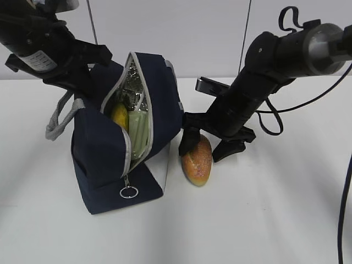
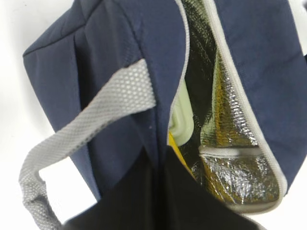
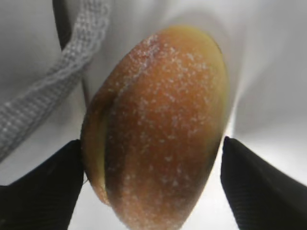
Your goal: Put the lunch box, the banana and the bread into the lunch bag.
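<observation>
Straddling the bread [image 1: 197, 160], the right gripper [image 1: 209, 147] stood with its fingers [image 3: 43, 191] spread, one touching the roll's left side and the other just clear of its right side. The bread lay on the table [image 1: 264, 220], just right of the bag [image 1: 110, 159]. The bag stood unzipped, with the banana [image 1: 119, 115] and lunch box [image 1: 137, 132] inside. The left gripper sat at the bag's far left edge; it was closed. A grey handle [image 1: 58, 124] hung at the left.
</observation>
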Motion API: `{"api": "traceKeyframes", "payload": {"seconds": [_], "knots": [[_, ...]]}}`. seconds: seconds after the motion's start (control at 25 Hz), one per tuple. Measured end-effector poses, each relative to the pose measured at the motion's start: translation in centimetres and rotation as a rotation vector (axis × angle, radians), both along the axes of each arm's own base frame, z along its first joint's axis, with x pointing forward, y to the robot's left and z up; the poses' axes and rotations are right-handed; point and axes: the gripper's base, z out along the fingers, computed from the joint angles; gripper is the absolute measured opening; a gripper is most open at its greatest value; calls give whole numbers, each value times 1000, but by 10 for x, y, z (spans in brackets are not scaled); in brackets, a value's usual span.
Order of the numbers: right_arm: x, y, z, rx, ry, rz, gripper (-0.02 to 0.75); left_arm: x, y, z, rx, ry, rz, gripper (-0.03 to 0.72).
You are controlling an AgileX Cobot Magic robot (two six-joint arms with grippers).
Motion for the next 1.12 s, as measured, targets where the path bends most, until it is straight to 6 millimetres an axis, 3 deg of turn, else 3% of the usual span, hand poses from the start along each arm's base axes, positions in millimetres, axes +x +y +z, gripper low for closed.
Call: {"api": "traceKeyframes", "payload": {"seconds": [0.12, 0.36, 0.68, 0.88, 1.12], "knots": [[2, 2, -1, 17, -3, 2, 614, 0, 0, 0, 0, 0, 0, -3], [3, 2, -1, 16, -5, 12, 425, 0, 0, 0, 2, 0, 0, -3], [2, -12, 15, -189, 43, 195, 400, 0, 0, 0, 5, -1, -1, -3], [11, -28, 42, -380, -14, 227, 396, 0, 0, 0, 5, -1, -1, -3], [8, -35, 112, -408, -188, 169, 396, 0, 0, 0, 5, -1, -1, -3]]}}
